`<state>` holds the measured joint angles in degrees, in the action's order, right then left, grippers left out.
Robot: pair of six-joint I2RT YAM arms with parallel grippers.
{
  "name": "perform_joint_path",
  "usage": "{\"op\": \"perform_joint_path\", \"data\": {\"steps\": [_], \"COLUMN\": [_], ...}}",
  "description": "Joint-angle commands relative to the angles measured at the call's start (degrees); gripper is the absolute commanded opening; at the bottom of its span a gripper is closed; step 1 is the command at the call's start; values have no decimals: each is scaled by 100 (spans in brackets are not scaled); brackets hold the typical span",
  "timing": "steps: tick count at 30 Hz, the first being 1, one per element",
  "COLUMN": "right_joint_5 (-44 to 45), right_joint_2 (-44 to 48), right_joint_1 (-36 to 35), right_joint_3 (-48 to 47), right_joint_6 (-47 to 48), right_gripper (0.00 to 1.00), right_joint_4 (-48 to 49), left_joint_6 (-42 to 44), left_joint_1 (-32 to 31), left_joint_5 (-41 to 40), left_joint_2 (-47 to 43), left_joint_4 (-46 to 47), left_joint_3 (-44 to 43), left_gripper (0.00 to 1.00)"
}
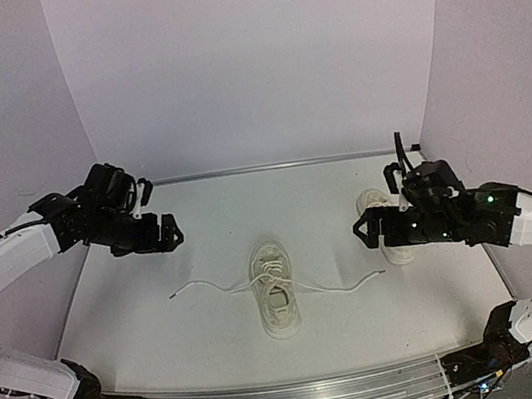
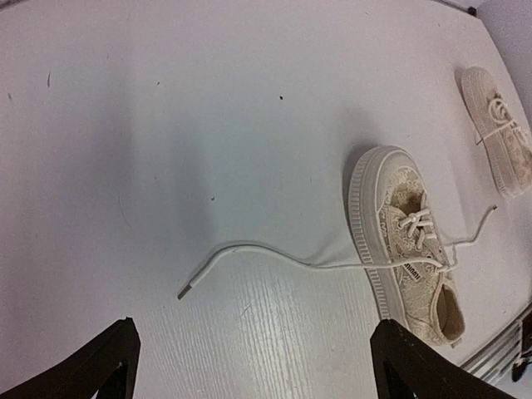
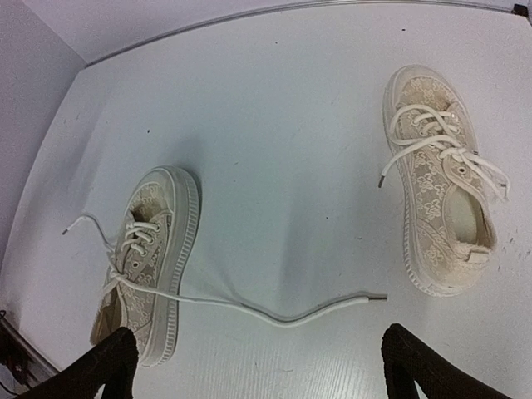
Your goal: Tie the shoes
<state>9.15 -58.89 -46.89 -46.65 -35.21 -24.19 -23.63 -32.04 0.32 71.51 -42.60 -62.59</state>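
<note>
Both hands are hovering released and empty, so the tying is only beginning. The left hand (image 1: 162,234) is hanging beyond and left of the middle shoe (image 1: 276,294). This shoe is lying mid-desk (image 1: 134,327), its left lace (image 1: 199,286) and right lace (image 1: 345,285) trailing flat to either side. Next, each hand is probably needing to drop onto a lace tip and pinch the thin cord. From above, the right hand (image 1: 370,231) is covering much of the second shoe (image 3: 440,191). Whether the middle shoe's crossed laces are forming a first knot is hard to make out.
</note>
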Motion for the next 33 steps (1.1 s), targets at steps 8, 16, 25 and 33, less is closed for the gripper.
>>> {"op": "perform_joint_path", "data": {"steps": [8,16,25,33], "right_joint_5": [-230,-442,-1324,-1476], "right_joint_2": [-1088,-899,-725,-560], "right_joint_1": [22,21,19,22], "right_joint_3": [-1418,-1416,-1070,-890], "right_joint_6": [1353,1302,1380,1353], "right_gripper": [98,98,98,98], "right_joint_4": [258,542,913,938], "left_joint_6": [1932,3672,5582,6661], "left_joint_1": [-901,-916,-918,-918], "left_joint_5": [-235,187,1371,1864], "left_joint_2": [120,1058,2007,3018], "left_joint_4": [1494,1130,1451,1620], "left_joint_3": [-384,-404,-46,-179], "left_gripper": [100,100,93,69]}}
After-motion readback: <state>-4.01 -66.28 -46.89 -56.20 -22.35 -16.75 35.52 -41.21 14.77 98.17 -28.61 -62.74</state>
